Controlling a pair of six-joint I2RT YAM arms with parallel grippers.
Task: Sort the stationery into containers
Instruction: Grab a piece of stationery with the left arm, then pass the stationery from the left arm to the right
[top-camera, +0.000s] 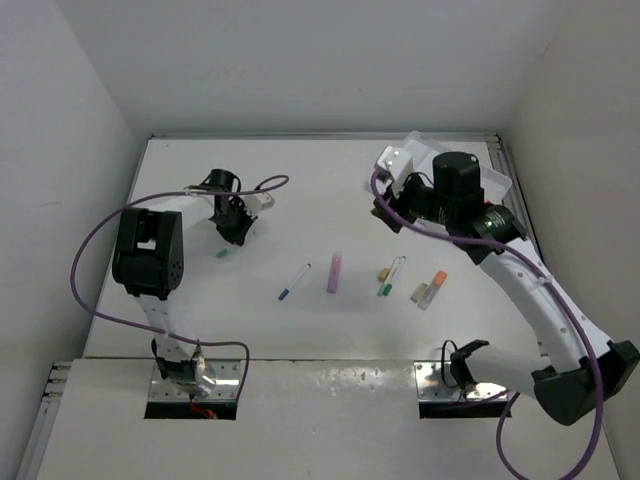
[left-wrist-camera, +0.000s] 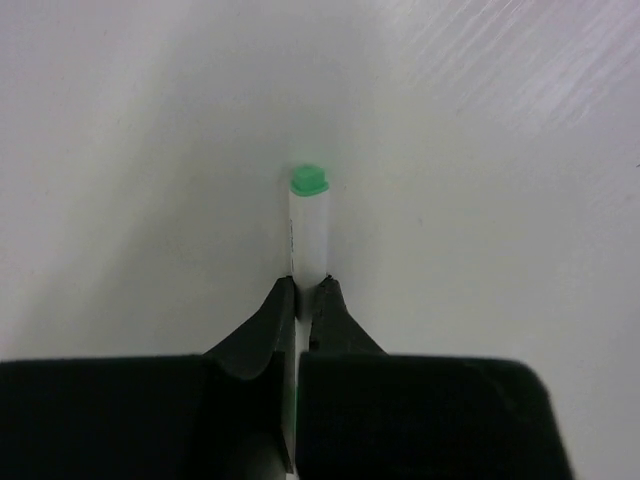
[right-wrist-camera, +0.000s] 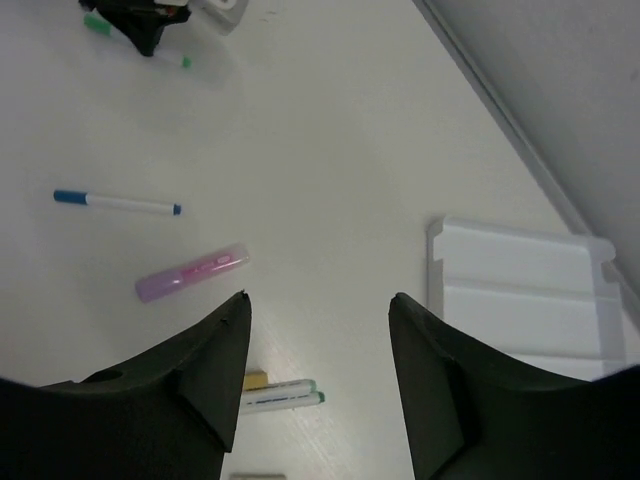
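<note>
My left gripper (top-camera: 236, 232) is shut on a white marker with a green cap (left-wrist-camera: 308, 230); the fingertips (left-wrist-camera: 283, 300) pinch its barrel, and the green end (top-camera: 221, 254) sticks out past them, low over the table. My right gripper (right-wrist-camera: 318, 300) is open and empty, hovering above the table left of the white divided tray (right-wrist-camera: 520, 290). Below it lie a blue-tipped white pen (right-wrist-camera: 118, 203), a lilac stick (right-wrist-camera: 192, 272), two green-capped pens (right-wrist-camera: 280, 394) and a yellowish eraser block (right-wrist-camera: 255, 380). An orange-tipped marker (top-camera: 433, 288) and a beige eraser (top-camera: 418, 293) lie further right.
The tray (top-camera: 430, 147) sits in the far right corner, largely hidden under the right arm in the top view. White walls enclose the table on the left, back and right. Purple cables loop around both arms.
</note>
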